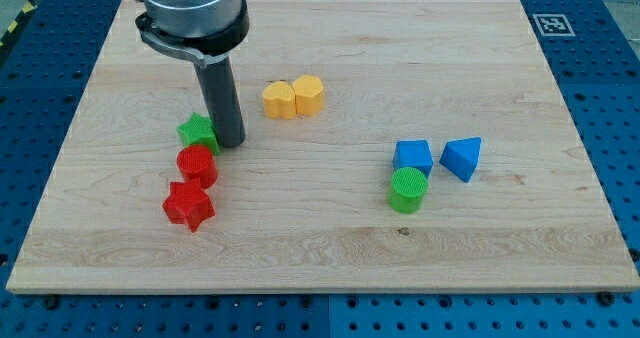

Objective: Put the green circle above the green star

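The green circle (408, 190) sits right of centre, touching the blue cube (413, 157) just above it. The green star (197, 131) lies at the left, partly hidden behind my rod. My tip (229, 143) rests on the board right against the green star's right side, far to the left of the green circle. The red circle (197, 165) sits just below the green star and my tip.
A red star (189, 205) lies below the red circle. Two yellow blocks (279, 99) (309, 94) stand side by side above centre. A blue triangular block (462, 158) lies right of the blue cube. The wooden board (320, 268) ends near every edge of the view.
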Robot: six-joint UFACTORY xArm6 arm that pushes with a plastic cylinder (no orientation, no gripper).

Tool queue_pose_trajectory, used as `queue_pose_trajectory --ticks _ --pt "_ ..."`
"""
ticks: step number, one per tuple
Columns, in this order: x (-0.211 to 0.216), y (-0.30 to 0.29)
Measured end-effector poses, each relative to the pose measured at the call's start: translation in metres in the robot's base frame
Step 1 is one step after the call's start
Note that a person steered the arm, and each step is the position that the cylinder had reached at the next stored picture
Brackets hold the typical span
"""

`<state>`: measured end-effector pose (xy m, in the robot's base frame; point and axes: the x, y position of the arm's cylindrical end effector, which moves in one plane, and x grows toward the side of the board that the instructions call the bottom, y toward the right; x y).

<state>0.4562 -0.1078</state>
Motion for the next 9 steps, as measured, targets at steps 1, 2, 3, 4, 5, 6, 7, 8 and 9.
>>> queue_pose_trajectory --ticks 1,2,3,4,5,6,7,8,9 --pt "-0.005 0.0" --pt "-0.022 0.004" --pt "-0.018 0.045" --pt "0.009 0.083" --pt "0.048 0.117" --pt "0.092 0.148" --pt "0.126 0.187" --pt "0.12 0.222" --pt "0.092 0.227"
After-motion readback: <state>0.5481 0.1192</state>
